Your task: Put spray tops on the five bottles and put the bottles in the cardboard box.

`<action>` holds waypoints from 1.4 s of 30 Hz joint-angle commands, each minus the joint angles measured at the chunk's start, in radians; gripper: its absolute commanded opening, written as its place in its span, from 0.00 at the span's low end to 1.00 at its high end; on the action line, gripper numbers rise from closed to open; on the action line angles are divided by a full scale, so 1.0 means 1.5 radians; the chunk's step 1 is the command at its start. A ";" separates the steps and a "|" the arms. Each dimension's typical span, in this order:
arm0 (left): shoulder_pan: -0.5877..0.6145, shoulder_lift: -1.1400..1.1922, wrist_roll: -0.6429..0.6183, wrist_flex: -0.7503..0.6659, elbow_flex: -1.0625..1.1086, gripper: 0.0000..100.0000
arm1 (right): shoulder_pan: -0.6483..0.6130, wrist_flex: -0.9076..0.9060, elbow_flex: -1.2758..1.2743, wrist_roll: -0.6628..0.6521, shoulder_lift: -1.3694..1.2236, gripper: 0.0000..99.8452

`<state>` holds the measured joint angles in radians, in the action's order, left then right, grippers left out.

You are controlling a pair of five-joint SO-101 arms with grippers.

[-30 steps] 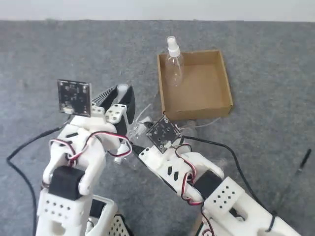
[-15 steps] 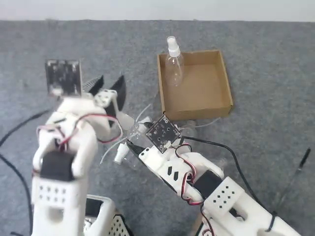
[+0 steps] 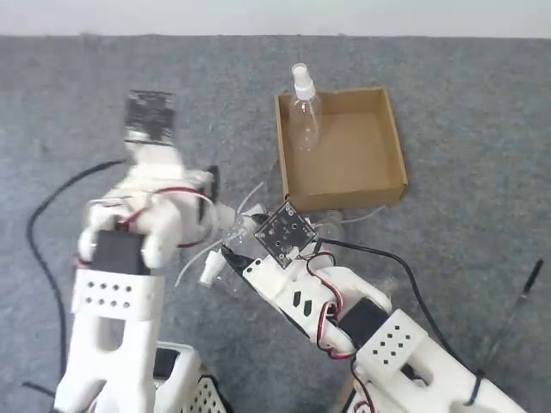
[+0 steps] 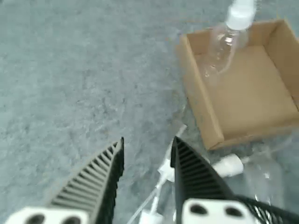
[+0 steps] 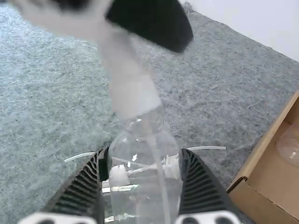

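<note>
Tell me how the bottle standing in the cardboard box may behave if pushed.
The bottle looks clear and empty, so probably light. It stands tall and narrow in the cardboard box corner, so it may tip, and its round body could roll.

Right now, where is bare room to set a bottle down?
Bare carpet right of the cardboard box, behind it and far left. Most of the box floor is free beside the capped bottle. Crowded in front of the box: loose spray tops and the right gripper with its bottle.
</note>
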<state>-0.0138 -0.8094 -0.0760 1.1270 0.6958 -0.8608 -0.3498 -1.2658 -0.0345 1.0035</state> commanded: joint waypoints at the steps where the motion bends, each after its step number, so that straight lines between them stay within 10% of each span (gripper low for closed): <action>1: -0.105 0.002 0.019 0.001 0.019 0.15 | -0.004 0.017 0.010 0.008 0.003 0.01; 6: -0.140 -0.003 0.024 0.005 -0.002 0.15 | -0.004 0.017 0.009 0.008 0.002 0.01; 16: 0.113 -0.003 0.041 0.007 -0.107 0.15 | -0.004 0.017 0.009 0.008 0.001 0.01; 28: -0.094 0.001 0.061 -0.055 0.093 0.15 | -0.004 0.017 0.009 0.008 -0.002 0.01; 42: 0.032 -0.003 0.060 0.153 -0.289 0.15 | -0.004 0.017 0.008 0.008 -0.002 0.01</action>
<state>0.0230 -0.8109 0.0115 1.2559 0.4580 -0.8577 -0.3498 -1.2674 -0.0315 1.0019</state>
